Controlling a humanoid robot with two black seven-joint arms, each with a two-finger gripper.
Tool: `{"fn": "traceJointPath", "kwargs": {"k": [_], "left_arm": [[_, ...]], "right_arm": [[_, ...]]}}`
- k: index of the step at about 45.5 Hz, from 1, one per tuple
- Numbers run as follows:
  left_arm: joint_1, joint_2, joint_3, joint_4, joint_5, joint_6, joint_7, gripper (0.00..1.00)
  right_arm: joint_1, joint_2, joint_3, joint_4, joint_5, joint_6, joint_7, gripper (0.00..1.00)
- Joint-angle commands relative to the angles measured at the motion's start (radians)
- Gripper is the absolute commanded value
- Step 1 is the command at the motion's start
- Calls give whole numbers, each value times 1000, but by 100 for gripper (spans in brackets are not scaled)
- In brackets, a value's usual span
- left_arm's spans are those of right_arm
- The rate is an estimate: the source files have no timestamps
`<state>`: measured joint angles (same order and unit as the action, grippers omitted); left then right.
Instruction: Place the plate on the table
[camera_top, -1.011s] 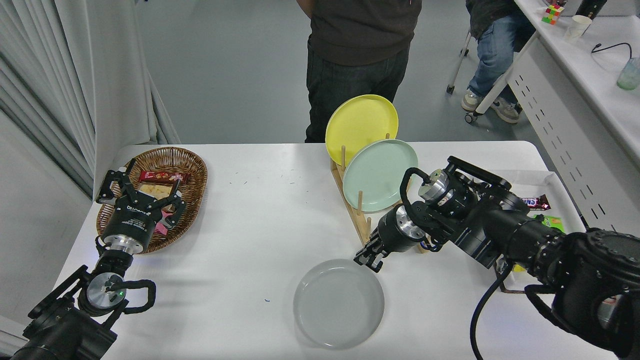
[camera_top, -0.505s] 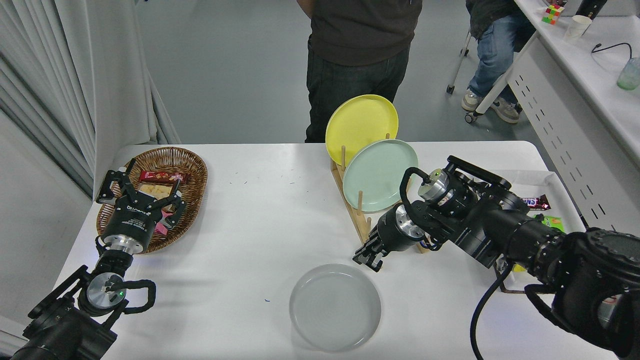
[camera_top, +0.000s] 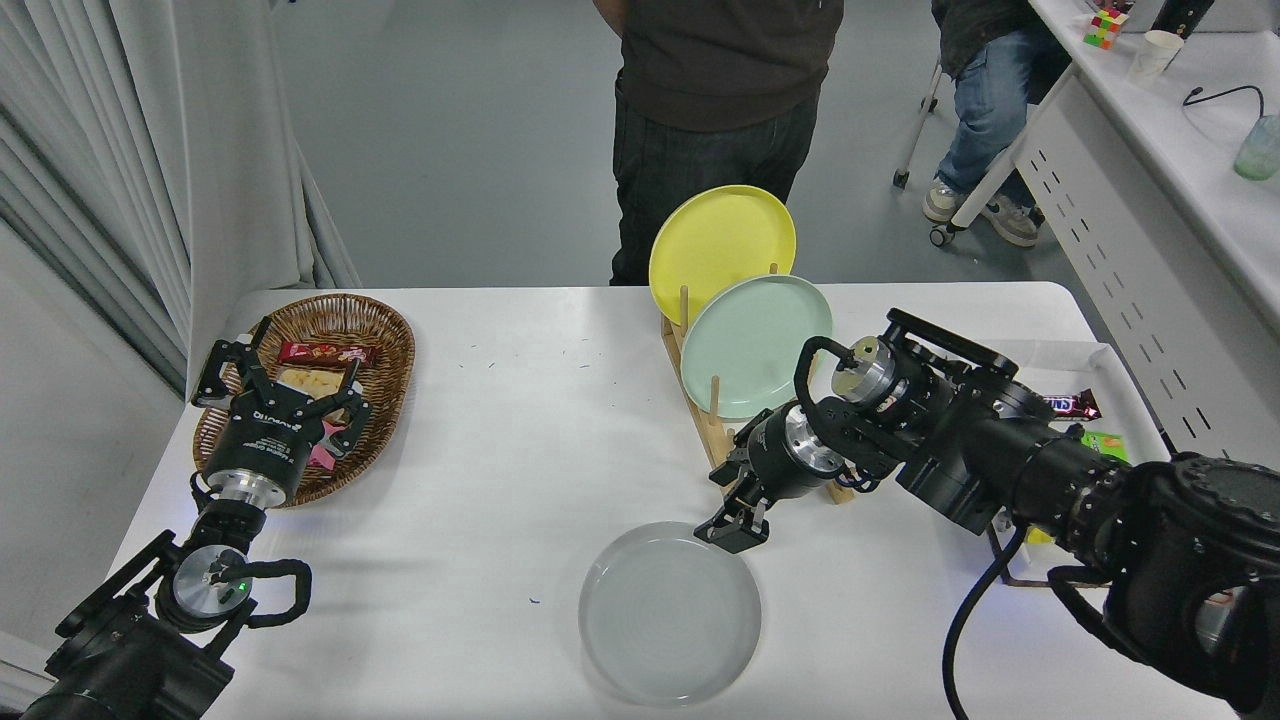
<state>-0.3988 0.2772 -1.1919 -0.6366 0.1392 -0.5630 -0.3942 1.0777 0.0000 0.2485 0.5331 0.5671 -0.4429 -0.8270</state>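
Observation:
The pale grey plate (camera_top: 668, 615) lies flat on the white table (camera_top: 520, 440), near its front edge and slightly right of centre. My right gripper (camera_top: 733, 505) hovers at the plate's far right rim, open, with its fingers spread apart and one fingertip just over the rim. It holds nothing. Over the wicker basket at the lower left sits my left gripper (camera_top: 283, 385), parked and open.
A wooden rack (camera_top: 712, 440) behind my right gripper holds a yellow plate (camera_top: 722, 243) and a mint-green plate (camera_top: 755, 345) upright. The wicker basket (camera_top: 385, 340) holds snacks at the left. A white tray (camera_top: 1090, 355) with snack bars sits at the right. A person stands at the far side.
The plate sank from a slight tilt to lying flat on the table. My right gripper opened, let go of the rim and rose a little.

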Motion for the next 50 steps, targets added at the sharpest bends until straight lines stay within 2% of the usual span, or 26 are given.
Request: {"fn": "traceJointPath", "kwargs": {"k": [1, 4, 43, 50], "left_arm": [[0, 0, 0, 0, -1, 0, 0, 98], [0, 0, 0, 0, 0, 0, 0, 98], [0, 0, 0, 0, 0, 0, 0, 98], [0, 0, 0, 0, -1, 0, 0, 98]], "right_arm": [[1, 0, 0, 36, 0, 7, -21, 100], [2, 0, 0, 54, 2, 7, -46, 100], [128, 0, -25, 353, 68, 3, -46, 100], [165, -51, -32, 416, 111, 4, -46, 100]]}}
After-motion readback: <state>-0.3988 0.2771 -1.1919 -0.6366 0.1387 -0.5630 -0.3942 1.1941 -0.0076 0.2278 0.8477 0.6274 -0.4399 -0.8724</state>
